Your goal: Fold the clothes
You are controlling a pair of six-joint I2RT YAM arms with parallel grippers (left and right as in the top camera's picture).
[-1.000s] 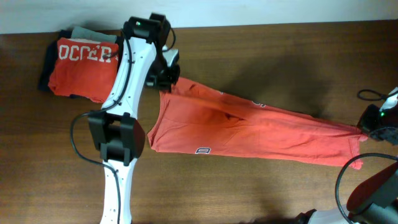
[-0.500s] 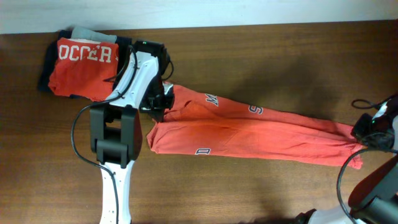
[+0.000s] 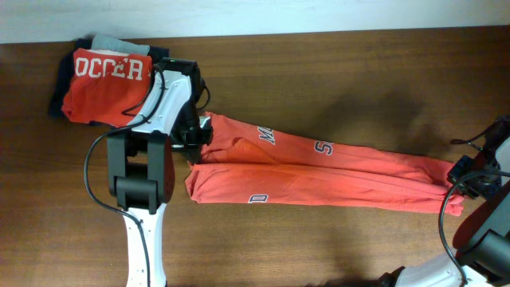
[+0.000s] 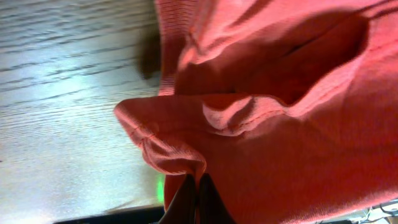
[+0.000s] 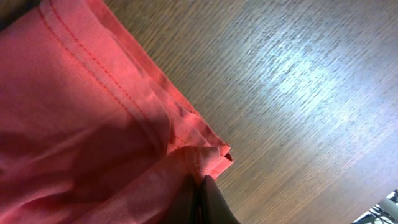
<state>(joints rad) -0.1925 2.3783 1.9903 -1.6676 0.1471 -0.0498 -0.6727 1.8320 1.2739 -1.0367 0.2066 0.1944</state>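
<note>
The coral-red T-shirt (image 3: 319,171) lies stretched in a long, narrow band across the middle of the wooden table (image 3: 319,72), slanting from centre-left down toward the right edge of the overhead frame. The left gripper (image 3: 199,137) is pinched tight on the cloth's left end, and the right gripper (image 3: 466,177) is clamped on its far right tip. A stack of folded clothes (image 3: 103,84) sits in the upper left.

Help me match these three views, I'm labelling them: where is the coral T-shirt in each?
Overhead: T-shirt stretched across the centre, left to right.
Left wrist: T-shirt fills the right and bottom.
Right wrist: T-shirt fills the left half.
Shared landmark: the wooden table.
</note>
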